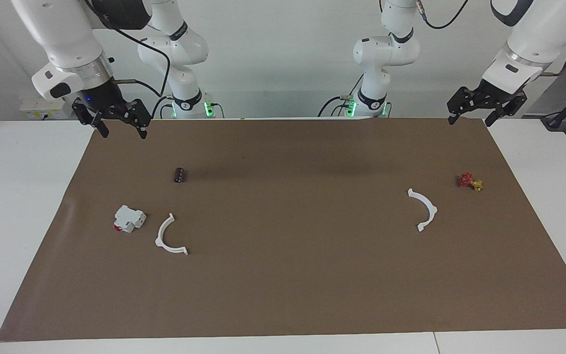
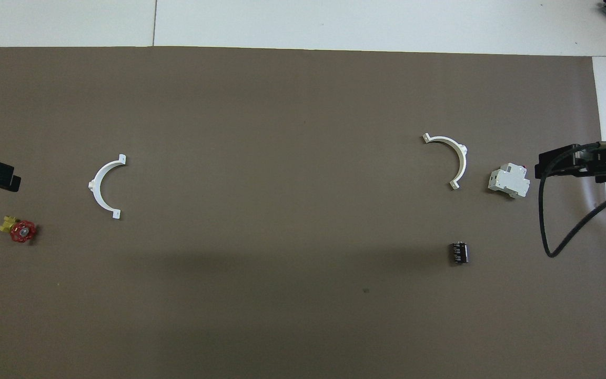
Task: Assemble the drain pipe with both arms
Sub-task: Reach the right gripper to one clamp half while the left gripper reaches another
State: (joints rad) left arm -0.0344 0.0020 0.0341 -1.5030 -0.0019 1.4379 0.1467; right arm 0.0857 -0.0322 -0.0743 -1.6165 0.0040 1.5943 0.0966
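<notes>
Gripping each half-ring arc (image 1: 171, 238) (image 1: 424, 209) mid-curve seemed wisest; both arms' jaws hung open, empty, over the mat's left and right edges.

A robotics lab. Two white robot arms (image 1: 180, 54) stand bolted at the edge of a white table (image 1: 17, 196) covered by a brown mat (image 1: 283, 275), with black cables (image 2: 566, 231) trailing and a bare white wall (image 1: 283, 49) close by.
</notes>
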